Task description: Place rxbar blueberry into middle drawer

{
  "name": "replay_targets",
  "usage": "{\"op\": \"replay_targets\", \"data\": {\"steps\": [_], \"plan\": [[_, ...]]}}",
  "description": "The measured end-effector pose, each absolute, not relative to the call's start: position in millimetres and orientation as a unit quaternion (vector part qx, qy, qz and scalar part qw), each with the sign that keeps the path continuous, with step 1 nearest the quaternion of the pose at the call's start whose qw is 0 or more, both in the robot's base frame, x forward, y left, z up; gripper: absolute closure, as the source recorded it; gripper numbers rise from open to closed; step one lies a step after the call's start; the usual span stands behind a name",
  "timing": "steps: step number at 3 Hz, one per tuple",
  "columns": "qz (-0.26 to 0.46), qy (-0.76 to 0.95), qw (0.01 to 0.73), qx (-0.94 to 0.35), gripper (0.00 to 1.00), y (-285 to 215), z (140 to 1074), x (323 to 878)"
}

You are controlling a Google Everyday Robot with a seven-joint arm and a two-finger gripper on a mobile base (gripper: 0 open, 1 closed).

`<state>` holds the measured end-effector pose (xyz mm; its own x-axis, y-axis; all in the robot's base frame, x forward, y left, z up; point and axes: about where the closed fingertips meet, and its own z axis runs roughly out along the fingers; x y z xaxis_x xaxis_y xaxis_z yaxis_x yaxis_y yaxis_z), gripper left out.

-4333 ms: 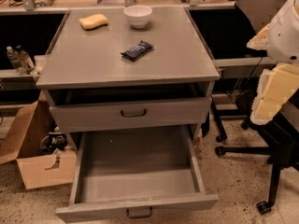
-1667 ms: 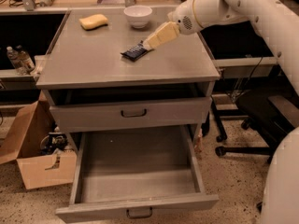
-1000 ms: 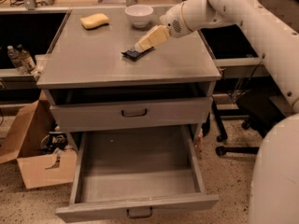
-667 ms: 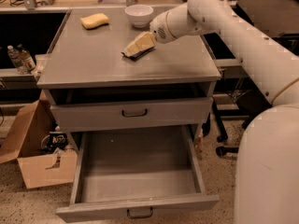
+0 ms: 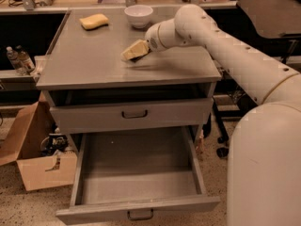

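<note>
My gripper, cream-coloured, is down on the grey cabinet top near its middle, at the spot where the rxbar blueberry lies. The bar is almost wholly hidden under it; only a dark sliver shows at the gripper's lower edge. My arm reaches in from the right. The middle drawer is pulled fully out below, and its inside is bare. The upper handled drawer is closed.
A yellow sponge and a white bowl sit at the back of the cabinet top. A cardboard box lies on the floor at the left, with water bottles on a shelf above. A chair base stands at the right.
My gripper has swung in from the right, moved left across the cabinet top and come down over the bar, which is now covered. The drawers have not moved.
</note>
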<state>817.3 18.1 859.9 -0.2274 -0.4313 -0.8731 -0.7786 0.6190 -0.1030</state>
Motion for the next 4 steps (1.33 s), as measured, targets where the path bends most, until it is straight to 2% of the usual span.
{"op": "replay_targets", "data": {"steps": [3,4], "plan": [[0.18,0.78,0.48,-0.36,0.0,19,831,837],[0.184,0.788,0.473,-0.348,0.14,15,821,834]]}}
